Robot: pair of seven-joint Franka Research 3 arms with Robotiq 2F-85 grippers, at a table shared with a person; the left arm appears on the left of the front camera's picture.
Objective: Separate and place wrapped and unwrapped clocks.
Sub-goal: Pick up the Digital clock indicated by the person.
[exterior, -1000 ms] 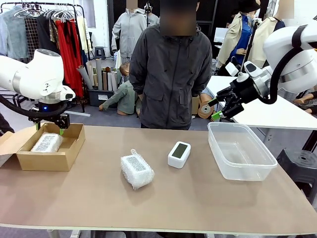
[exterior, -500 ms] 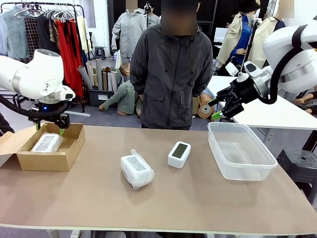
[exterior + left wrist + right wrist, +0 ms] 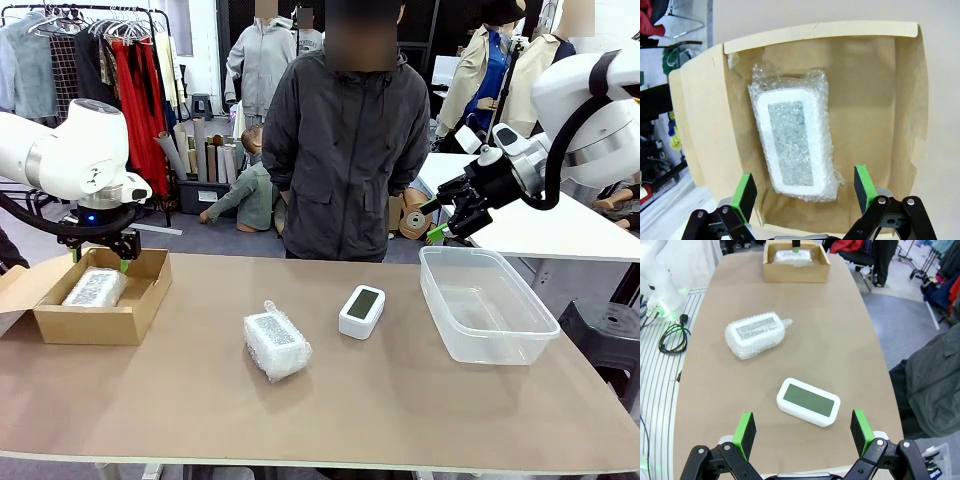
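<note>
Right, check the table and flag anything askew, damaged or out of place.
Nothing looks damaged or spilled. One whitish bubble-wrapped bundle lies at a slant on the open table, apart from the brown cardboard box that holds the other bundle; the bare white digital clock sits near the first, also unsorted.

The left arm comes in from the left, its wrist bent so that the left gripper points straight down, low. Its jaws stand wide apart, the green pads facing each other and gripping nothing. The right arm sits high at the right, its forearm reaching toward the middle. The right gripper hangs in the air, tilted down and to the left. Its jaws are likewise spread wide and grip nothing.
</note>
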